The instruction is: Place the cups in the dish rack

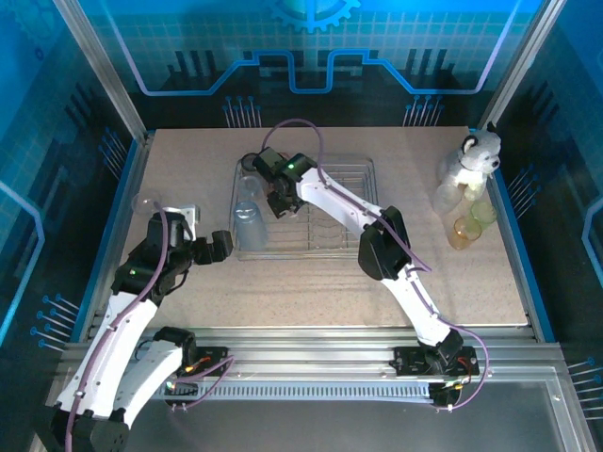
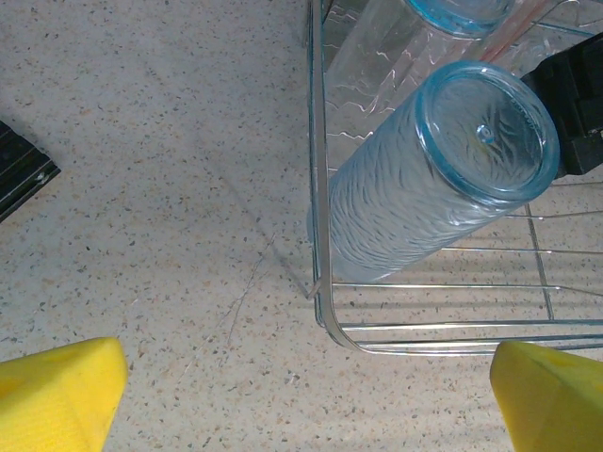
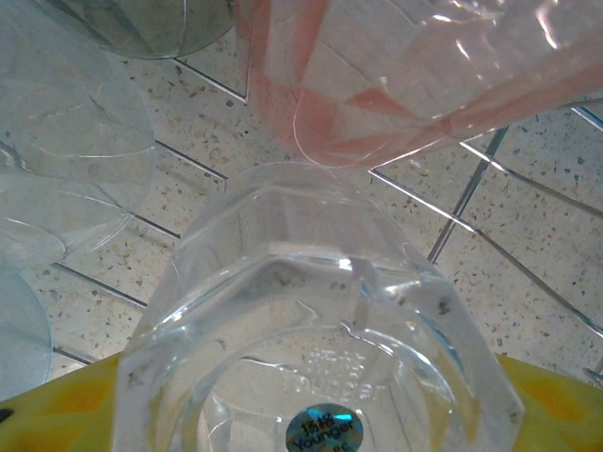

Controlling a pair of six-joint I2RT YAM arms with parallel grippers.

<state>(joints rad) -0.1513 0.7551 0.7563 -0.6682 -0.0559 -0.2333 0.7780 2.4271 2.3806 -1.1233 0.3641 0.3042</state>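
**Right wrist: clear cup held over the rack's left end**

My right gripper [image 1: 280, 201] is clamped on a clear cup [image 3: 311, 330], low over the dish rack [image 1: 344, 240] near its far left corner and beside a pink cup [image 3: 396, 75]. A blue cup [image 2: 433, 179] leans in the near left corner. My left gripper [image 2: 301, 405] hangs just outside that corner, fingers wide apart. More cups [image 1: 464, 226] wait at the right edge of the surface. They look light, slick and thin-walled, so I'd pinch gently across the thicker base.
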